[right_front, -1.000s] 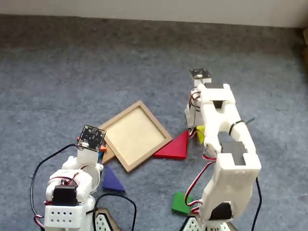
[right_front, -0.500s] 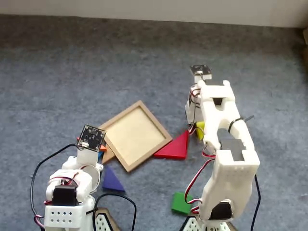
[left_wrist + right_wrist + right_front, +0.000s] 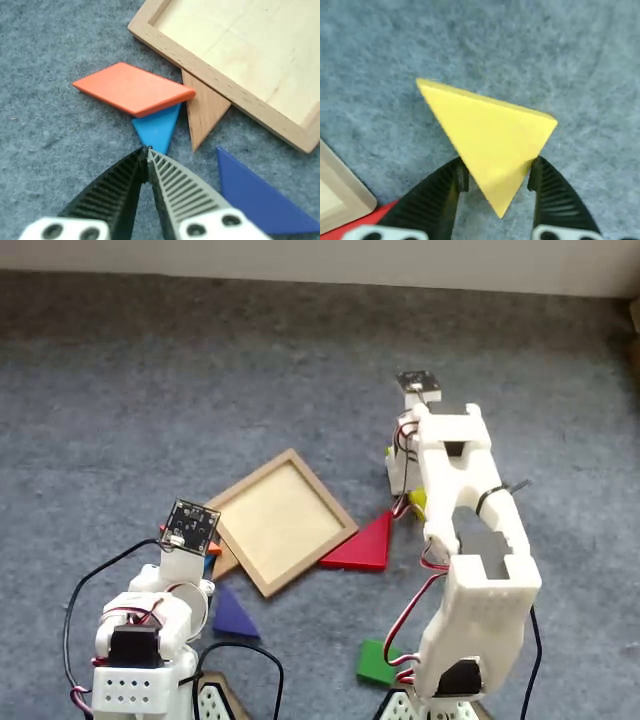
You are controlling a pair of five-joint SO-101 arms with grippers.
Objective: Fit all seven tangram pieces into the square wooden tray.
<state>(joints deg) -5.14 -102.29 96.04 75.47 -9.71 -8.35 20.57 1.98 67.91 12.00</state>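
Piece in play: the yellow triangle [image 3: 487, 135], pinched at its narrow corner by your right gripper [image 3: 497, 172], one jaw on each slanted edge, likely so it lifts flat. It is over the carpet [image 3: 150, 370] just beside the red triangle [image 3: 365, 545], outside the wooden tray [image 3: 325, 488]. Your left gripper [image 3: 146, 152] is clenched on nothing, its tips by the light-blue triangle [image 3: 157, 127].

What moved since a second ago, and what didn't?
The right arm edged a little farther from its base, taking along its end effector and the yellow triangle gripped in it. The left arm, wooden tray and red triangle stayed put.
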